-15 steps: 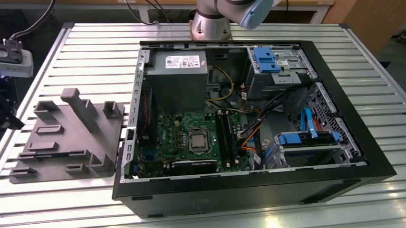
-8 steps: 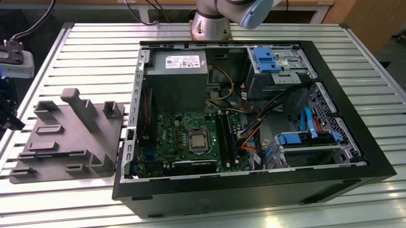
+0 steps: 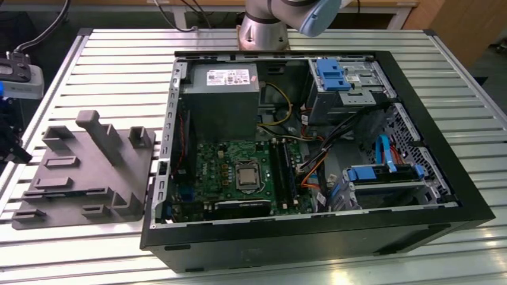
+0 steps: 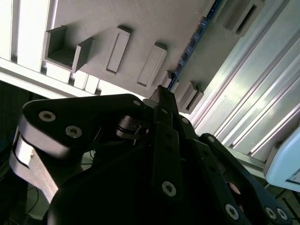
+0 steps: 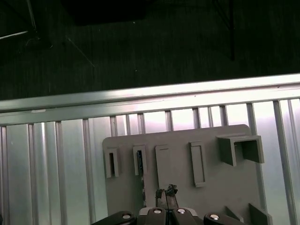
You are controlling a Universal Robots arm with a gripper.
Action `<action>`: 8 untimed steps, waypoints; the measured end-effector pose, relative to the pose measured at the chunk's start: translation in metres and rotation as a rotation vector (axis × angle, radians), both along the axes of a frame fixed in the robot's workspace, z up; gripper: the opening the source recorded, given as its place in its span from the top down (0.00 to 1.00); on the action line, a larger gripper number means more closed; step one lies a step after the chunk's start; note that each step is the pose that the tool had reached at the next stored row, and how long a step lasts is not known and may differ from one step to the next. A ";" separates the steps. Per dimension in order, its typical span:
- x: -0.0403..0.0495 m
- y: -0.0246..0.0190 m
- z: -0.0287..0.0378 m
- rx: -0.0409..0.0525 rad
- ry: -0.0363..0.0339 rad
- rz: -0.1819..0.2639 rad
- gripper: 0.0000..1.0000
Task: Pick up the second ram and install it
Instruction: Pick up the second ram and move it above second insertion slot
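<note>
- One dark stick, the second ram (image 5: 139,161), stands on edge in a narrow slot of the grey tray (image 5: 215,197). The slot probably holds it upright so that its long top edge is open to a pinch from above.
- The neighbouring slot (image 5: 111,163) looks empty.
- In the second wrist view the stick (image 4: 187,51) shows edge-on as a thin blue-dark strip, sunk between the tray's low blocks.
- The gripper (image 5: 166,192) hangs well above the tray and points down at it, well apart from the stick.
- Its fingertips look pressed together with nothing between them, so it is clenched on air and carries no load.
- The tray lies on the slatted table (image 3: 103,53), just beside the open computer case (image 3: 443,196), on the exterior view's left of it. Pick-up and install sites are near each other, which I judge keeps the carry short.
- The case lies on its side with the panel off, so the motherboard (image 3: 230,160) faces up and can be reached from above.
- The long black sockets (image 3: 283,172) run near to far, on the exterior view's right of the processor (image 3: 248,175). I cannot tell whether a stick already sits in one.
- Judgement: the pick has not begun, and the stick sits untouched in its slot.
</note>
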State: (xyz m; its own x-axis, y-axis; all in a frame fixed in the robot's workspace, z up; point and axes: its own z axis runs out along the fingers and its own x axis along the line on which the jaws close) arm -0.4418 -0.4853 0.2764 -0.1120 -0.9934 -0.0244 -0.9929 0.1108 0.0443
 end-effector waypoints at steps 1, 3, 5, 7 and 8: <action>0.0000 0.0000 -0.0003 0.0000 0.0000 0.001 0.89; 0.0000 0.0000 -0.0010 0.0000 0.0000 0.002 0.89; 0.0000 0.0000 -0.0015 0.0000 0.0000 0.003 0.89; 0.0000 0.0000 -0.0022 0.0000 0.0000 0.004 0.89; 0.0000 0.0000 -0.0026 0.0000 0.0000 0.005 0.89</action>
